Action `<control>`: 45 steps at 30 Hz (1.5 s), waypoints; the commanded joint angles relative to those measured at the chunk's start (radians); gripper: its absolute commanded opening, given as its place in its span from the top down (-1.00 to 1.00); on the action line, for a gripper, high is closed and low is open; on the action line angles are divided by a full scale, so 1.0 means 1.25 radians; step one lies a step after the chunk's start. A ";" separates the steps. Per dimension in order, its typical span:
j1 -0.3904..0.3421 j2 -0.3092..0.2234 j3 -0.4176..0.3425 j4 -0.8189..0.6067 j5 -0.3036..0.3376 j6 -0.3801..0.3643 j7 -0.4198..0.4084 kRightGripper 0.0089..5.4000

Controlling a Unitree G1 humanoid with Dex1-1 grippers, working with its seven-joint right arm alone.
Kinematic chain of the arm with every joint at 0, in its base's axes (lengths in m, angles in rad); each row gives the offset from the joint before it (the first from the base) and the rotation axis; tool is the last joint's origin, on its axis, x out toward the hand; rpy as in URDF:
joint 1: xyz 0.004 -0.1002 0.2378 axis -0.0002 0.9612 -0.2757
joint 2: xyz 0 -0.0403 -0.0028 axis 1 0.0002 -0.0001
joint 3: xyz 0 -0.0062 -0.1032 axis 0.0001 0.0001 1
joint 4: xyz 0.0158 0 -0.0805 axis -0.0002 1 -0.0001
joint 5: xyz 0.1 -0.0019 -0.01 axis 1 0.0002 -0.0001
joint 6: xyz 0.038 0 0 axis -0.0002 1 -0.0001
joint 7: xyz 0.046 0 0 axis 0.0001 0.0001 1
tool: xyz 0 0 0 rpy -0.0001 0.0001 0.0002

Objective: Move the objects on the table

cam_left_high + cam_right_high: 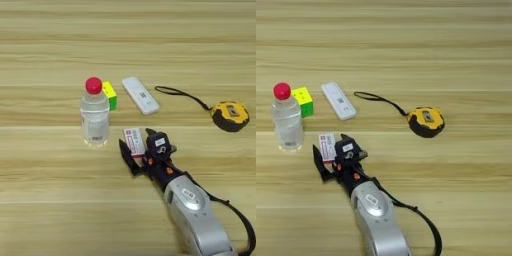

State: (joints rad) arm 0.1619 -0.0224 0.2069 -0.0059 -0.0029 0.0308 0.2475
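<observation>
Item between the open fingers: small flat red-and-white pack (pixel 134 140), lying flat on the worktop (pixel 50 200) near its middle, just right of the bottle's base. It is white with a red band at its near end and fine print beyond. The right gripper (pixel 135 148) has its two black fingers (pixel 125 154) spread apart, one on either side of the pack; no clamp is visible, and whether the fingers touch it cannot be told. The straddling pose suggests a grasp being set up or a release just made; which one cannot be judged.

Clear red-capped plastic bottle (pixel 95 118): upright, label ribbed, close to the pack's left.

Multicoloured puzzle cube (pixel 110 95): yellow and green faces showing, just behind the bottle and partly hidden by it.

Long white remote-like bar (pixel 140 95): flat, lying diagonally, beyond the pack and apart from it.

Yellow-black tape measure (pixel 230 115): on its side, well right, its black strap (pixel 182 94) trailing leftward toward the bar.

Silver forearm (pixel 197 220): enters from the bottom right edge.
</observation>
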 commanded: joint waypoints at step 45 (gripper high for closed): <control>-0.103 -0.086 -0.284 0.115 0.078 -0.065 -0.070 0.23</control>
State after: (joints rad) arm 0.0608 -0.1137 -0.1420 0.1518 0.0897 -0.0450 0.1614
